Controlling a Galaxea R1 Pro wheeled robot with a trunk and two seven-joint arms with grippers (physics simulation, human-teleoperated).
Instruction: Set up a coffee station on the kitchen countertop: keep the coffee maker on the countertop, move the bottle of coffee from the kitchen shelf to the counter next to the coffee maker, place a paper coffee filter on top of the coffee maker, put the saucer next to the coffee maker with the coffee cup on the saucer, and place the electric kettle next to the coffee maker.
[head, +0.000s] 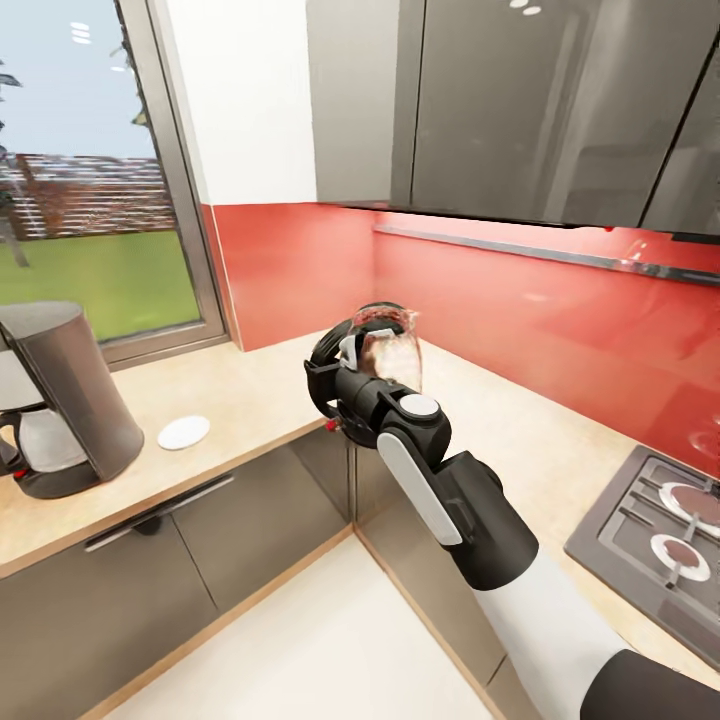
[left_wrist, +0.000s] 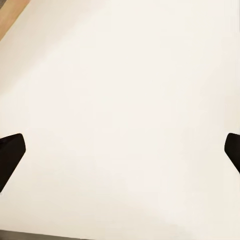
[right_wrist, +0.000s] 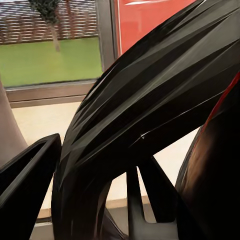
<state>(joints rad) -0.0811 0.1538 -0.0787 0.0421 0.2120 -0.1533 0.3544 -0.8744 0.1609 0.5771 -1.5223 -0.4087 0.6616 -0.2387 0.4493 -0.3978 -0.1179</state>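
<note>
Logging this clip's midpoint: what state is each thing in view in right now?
Clear glass electric kettle with black loop handle: lifted above the counter, upright, held by its handle.
Right end effector: shut on the kettle's handle.
Left end effector: open, holding nothing.
Tall black coffee maker: upright on the beige countertop.
Small round white saucer: flat beside it, bare.

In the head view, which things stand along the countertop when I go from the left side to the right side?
coffee maker → saucer → electric kettle, held in the right gripper → gas hob
</note>
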